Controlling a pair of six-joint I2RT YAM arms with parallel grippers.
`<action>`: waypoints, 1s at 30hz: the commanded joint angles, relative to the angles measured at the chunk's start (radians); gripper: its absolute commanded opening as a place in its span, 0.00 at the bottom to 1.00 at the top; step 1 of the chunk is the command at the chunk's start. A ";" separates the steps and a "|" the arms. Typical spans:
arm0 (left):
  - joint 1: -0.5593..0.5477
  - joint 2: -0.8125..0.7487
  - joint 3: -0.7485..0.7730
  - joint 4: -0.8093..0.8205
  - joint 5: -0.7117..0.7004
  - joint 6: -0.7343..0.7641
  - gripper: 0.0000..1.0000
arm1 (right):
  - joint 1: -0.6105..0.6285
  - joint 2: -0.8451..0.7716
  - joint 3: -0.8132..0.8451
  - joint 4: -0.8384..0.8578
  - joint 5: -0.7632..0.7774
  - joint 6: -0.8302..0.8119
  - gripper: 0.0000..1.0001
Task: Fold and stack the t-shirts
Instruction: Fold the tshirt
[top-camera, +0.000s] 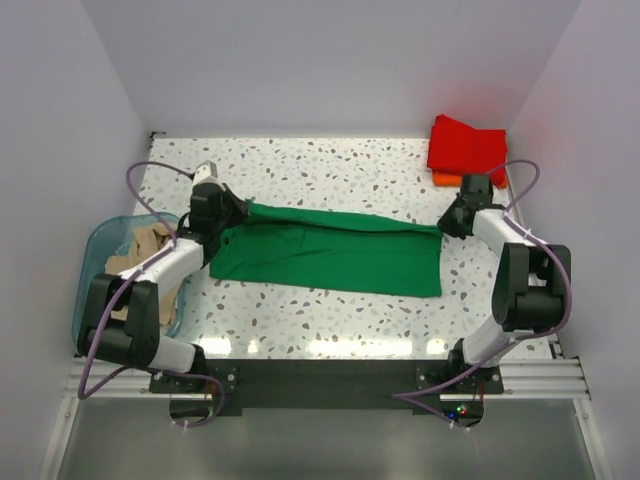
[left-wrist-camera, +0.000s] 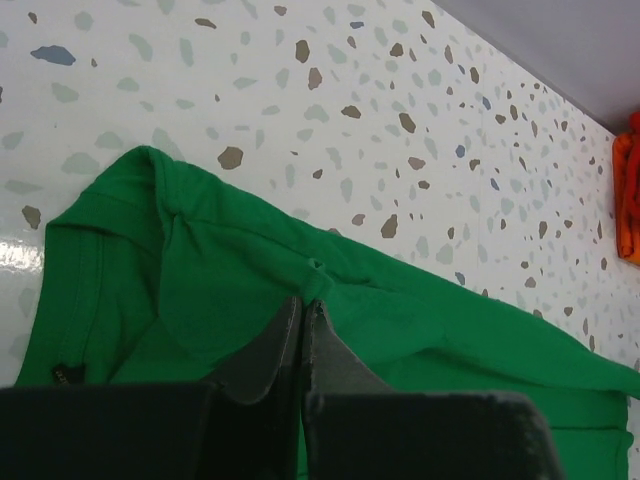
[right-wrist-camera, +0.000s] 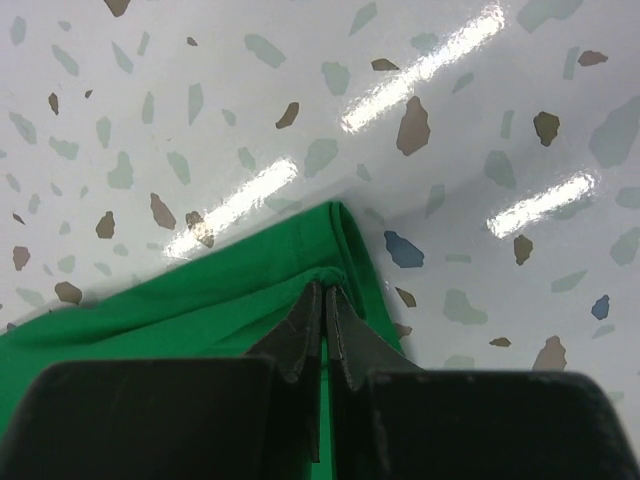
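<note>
Fingers, left gripper (left-wrist-camera: 303, 300): clenched on green t-shirt (top-camera: 330, 255), bunched fold at its left end. Fingers, right gripper (right-wrist-camera: 325, 288): clenched on same shirt, right-end corner. Under both: speckled table (top-camera: 330, 165). Shirt itself: long band stretched between grips, apparently folded lengthwise. Outboard of left fingers: bin (top-camera: 95, 245), beige t-shirt (top-camera: 150, 245) inside. Beyond right fingers: red t-shirt (top-camera: 465, 145) atop orange t-shirt (top-camera: 445, 180). Handling judgement: raise both ends level, hold cloth taut, lay fold square.
</note>
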 joint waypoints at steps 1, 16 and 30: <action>0.003 -0.084 -0.026 0.060 -0.036 -0.033 0.00 | -0.006 -0.057 -0.019 0.022 0.031 0.028 0.00; 0.003 -0.227 -0.135 0.003 -0.090 -0.026 0.00 | -0.006 -0.181 -0.185 0.128 -0.002 0.049 0.00; 0.003 -0.307 -0.225 -0.008 -0.097 -0.025 0.00 | -0.006 -0.299 -0.283 0.162 -0.032 0.041 0.26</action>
